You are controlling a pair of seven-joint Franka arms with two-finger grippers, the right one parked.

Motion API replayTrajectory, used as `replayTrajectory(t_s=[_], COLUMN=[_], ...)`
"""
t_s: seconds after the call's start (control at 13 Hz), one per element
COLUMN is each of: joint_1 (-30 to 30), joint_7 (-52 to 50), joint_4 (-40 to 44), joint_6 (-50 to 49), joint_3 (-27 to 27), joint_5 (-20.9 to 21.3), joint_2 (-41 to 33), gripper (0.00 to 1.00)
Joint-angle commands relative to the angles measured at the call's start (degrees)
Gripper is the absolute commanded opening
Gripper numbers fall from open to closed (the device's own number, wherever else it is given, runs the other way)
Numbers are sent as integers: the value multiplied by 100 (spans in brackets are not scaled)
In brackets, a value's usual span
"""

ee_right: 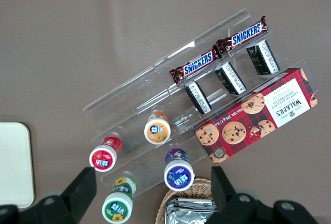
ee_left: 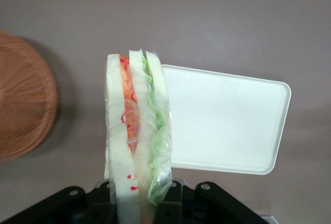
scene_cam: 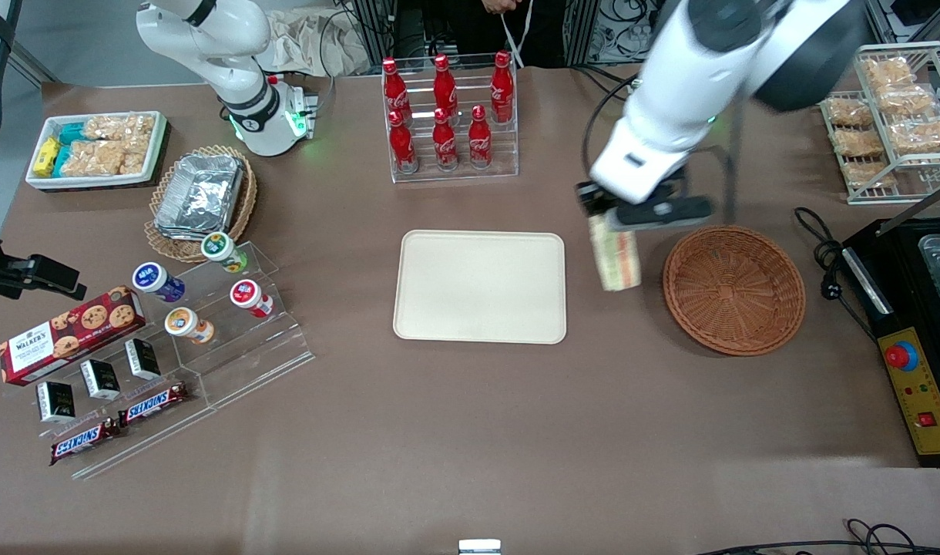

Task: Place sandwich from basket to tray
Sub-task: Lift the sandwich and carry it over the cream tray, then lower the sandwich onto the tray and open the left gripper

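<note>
The sandwich (scene_cam: 616, 258) hangs in the air, pinched at one end by the gripper (scene_cam: 610, 223) of the left arm, and it is not touching the table. It is between the tray (scene_cam: 480, 286) and the basket (scene_cam: 733, 289), above the bare strip of table that separates them. Its long axis points downward from the fingers, so the wedge stands on end, with the bread slices upright. In the wrist view the sandwich (ee_left: 137, 141) shows its layers edge-on: white bread, an orange-red filling and a green one, wrapped in clear film. The gripper (ee_left: 137, 203) clamps its top end between the pads.

The basket looks empty now, so I judge that the lifting step is done and the carrying is in progress. The relation that matters is sideways: the tray lies just beside the sandwich, toward the parked arm's end of the table, and the basket lies toward the working arm's end. The sandwich is close to the near short edge of the tray (ee_left: 227, 118) but not yet over it. The next move probably needs a short sideways travel, then lowering.
</note>
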Motion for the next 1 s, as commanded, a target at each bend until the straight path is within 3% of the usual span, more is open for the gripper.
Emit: replayTrajectory(t_s=[0.0,0.23,0.46,0.92], joint_1=[-172,-462,-568,-656], joint_7=[190,-72,-888,-2277], joint_4=[-1192,-1599,-1565,-1450], joint_6=[1557,2624,2845,3320], joint_3=[-99,-90,-81,-63], joint_5=[143,686,2037,4034], joint_2=[65,731,1505,2614], gripper=[0,0,0,0])
